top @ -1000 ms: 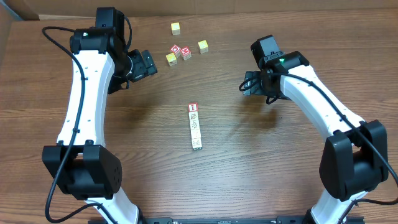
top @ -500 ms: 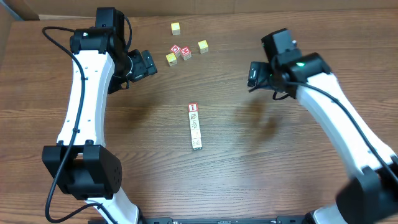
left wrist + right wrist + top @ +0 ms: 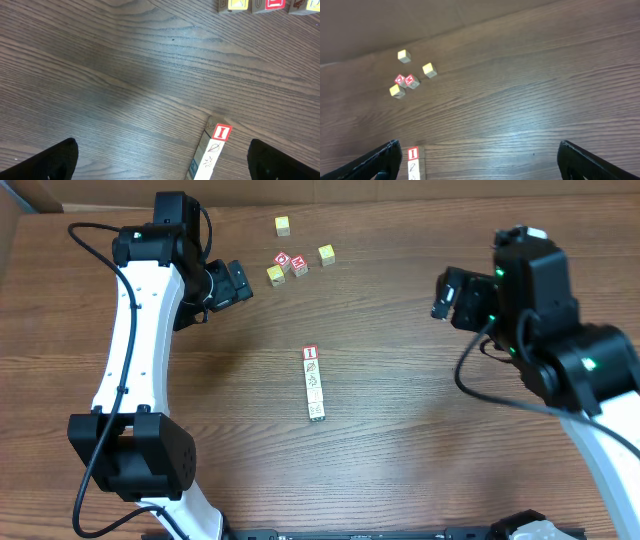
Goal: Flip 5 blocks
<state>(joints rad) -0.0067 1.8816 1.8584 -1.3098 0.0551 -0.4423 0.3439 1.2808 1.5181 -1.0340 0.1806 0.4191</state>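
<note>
The blocks [image 3: 314, 383] lie touching in one straight row at the table's middle, the red-bordered white one [image 3: 309, 353] at the far end and pale drawn faces below it. In the left wrist view the blocks [image 3: 210, 152] run off the bottom edge between the fingers, nearer the right one. The right wrist view catches only the top of the blocks [image 3: 413, 159] by its left finger. My left gripper [image 3: 238, 280] hovers open up and left of the row. Well to the right of the row, my right gripper [image 3: 446, 295] is open and raised. Both hold nothing.
Loose cubes sit near the far edge: yellow-faced ones [image 3: 283, 225] [image 3: 326, 254] [image 3: 275, 274] and a pair of red-faced ones [image 3: 291, 263]. The right wrist view shows the same cluster [image 3: 406, 80]. Cardboard walls border the table's back.
My right arm has swung to the right and risen toward the camera, away from the row. The left arm and the blocks have not moved.
</note>
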